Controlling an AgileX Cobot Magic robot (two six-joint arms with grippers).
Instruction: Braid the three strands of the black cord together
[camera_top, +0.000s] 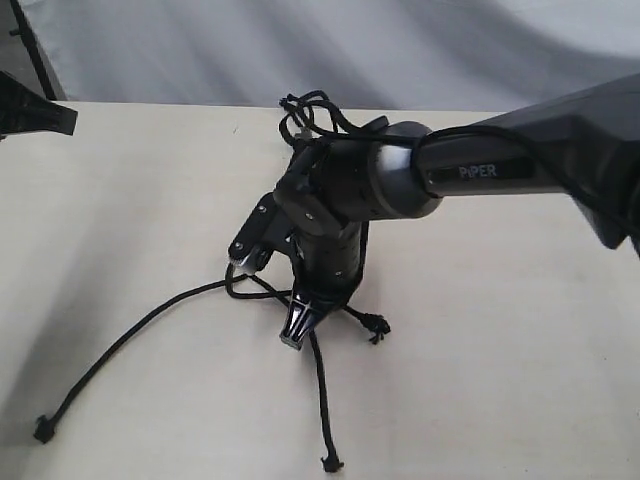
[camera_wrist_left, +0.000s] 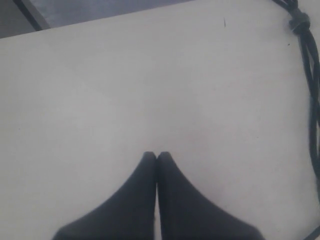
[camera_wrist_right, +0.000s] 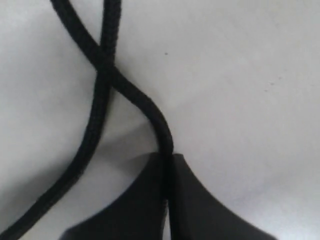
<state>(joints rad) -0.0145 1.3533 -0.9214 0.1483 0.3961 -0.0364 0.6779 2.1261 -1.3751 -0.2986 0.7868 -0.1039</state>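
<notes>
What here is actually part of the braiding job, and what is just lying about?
Job: three strands; right gripper, shut on one strand; left gripper, shut and empty.
Not the job: the table underneath.

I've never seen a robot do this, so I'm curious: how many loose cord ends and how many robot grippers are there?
Strand tips: 3 (left tip, middle tip, right tip)
Grippers: 2 (left gripper, shut, empty; right gripper, pinching a strand)
Total: 5
</notes>
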